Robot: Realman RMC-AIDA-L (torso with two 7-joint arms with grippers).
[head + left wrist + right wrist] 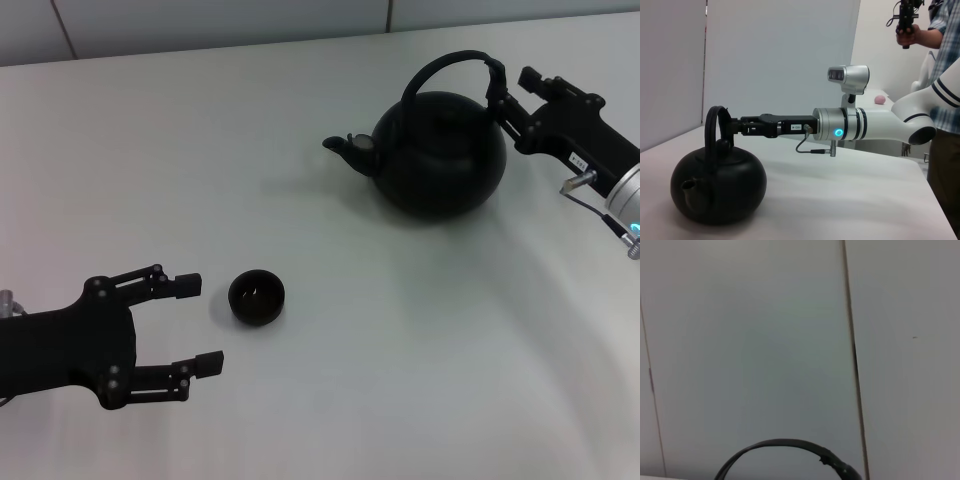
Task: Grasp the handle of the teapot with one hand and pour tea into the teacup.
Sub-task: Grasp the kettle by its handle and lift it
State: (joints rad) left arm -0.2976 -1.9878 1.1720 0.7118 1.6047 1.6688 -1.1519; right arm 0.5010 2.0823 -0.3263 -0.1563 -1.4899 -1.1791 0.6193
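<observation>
- On the white bench (400,400) the teapot (440,155) sits upright, unlifted, spout toward the teacup (257,297), well apart
- Right tool (497,92) is at the handle (450,63); whether clamped, I cannot tell
- Left tool (195,324) rests spread beside the cup
- Lifting and pouring remain

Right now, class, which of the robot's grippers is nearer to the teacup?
The left. The left gripper sits open just beside the teacup, apart from it. The right gripper is far across the table at the teapot handle.
</observation>
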